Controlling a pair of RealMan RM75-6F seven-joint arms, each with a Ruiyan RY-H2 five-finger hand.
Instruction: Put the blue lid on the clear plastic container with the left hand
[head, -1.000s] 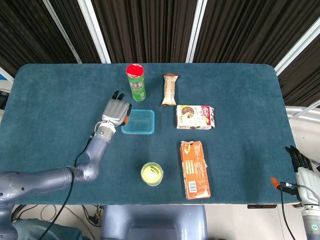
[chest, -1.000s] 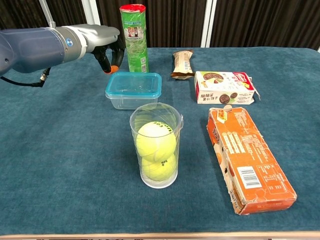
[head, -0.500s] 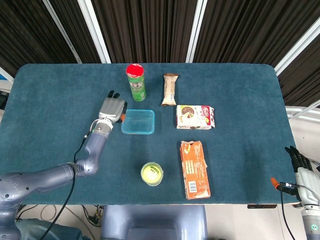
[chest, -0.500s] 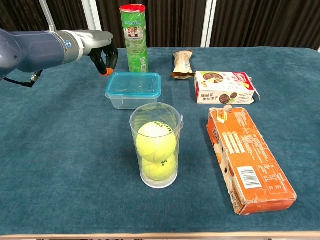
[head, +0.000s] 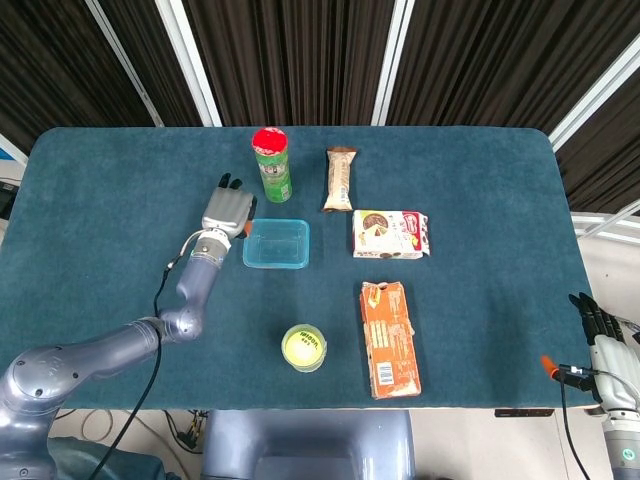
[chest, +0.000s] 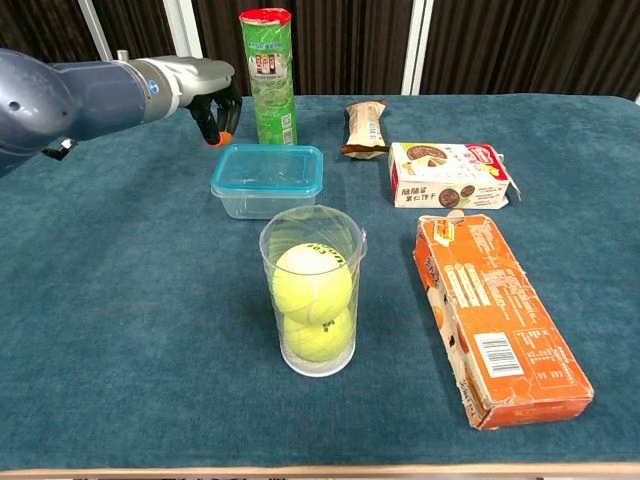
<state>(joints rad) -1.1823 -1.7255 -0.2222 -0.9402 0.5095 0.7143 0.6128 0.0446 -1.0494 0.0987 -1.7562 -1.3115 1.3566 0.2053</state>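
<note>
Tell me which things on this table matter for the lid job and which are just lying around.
Part of the job:
blue lid, on the clear plastic container
left hand, beside it

Just lying about:
green tube with red cap
snack bar
biscuit box
orange carton
clear cup of tennis balls

Lid (chest: 267, 164) on container (chest: 266, 195) — hand (chest: 212, 104) behind-left

Blue-grey left arm (head: 110, 350), silver hand (head: 226, 212), black fingers.
</note>
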